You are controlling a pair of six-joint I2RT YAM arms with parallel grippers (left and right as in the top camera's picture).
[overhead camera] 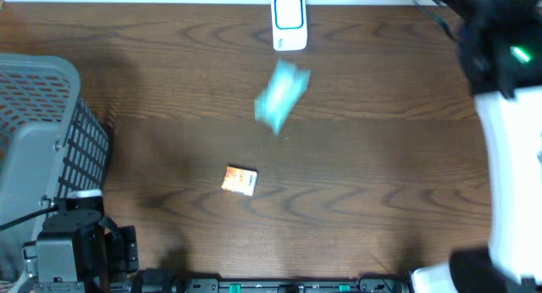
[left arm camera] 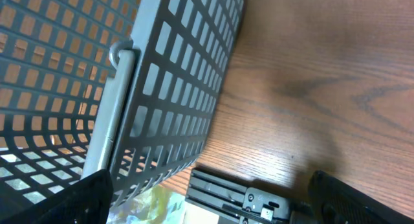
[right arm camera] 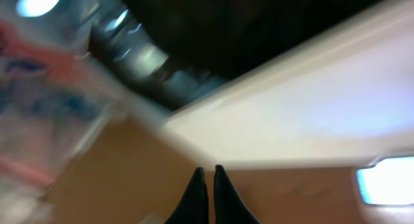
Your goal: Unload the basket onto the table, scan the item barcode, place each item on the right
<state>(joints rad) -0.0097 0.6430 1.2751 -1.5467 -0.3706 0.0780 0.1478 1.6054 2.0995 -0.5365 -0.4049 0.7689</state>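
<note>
A teal packet (overhead camera: pixel 282 93) shows as a blurred smear over the table's middle, with no gripper on it. Just beyond it, a white barcode scanner (overhead camera: pixel 289 22) stands at the far edge. A small orange packet (overhead camera: pixel 240 180) lies flat nearer the front. My left gripper (left arm camera: pixel 207 210) is open wide beside the basket, its dark fingers (left arm camera: pixel 65 199) at the two lower corners of the left wrist view and nothing between them. My right gripper (right arm camera: pixel 208 175) is shut and empty in a heavily blurred right wrist view.
A grey mesh basket (overhead camera: pixel 42 132) fills the left side, and its wall (left arm camera: pixel 162 75) stands close to my left gripper. A colourful wrapper (left arm camera: pixel 158 204) shows under that wall. My left arm (overhead camera: pixel 72 251) is at the front left, my right arm (overhead camera: pixel 500 52) at the far right.
</note>
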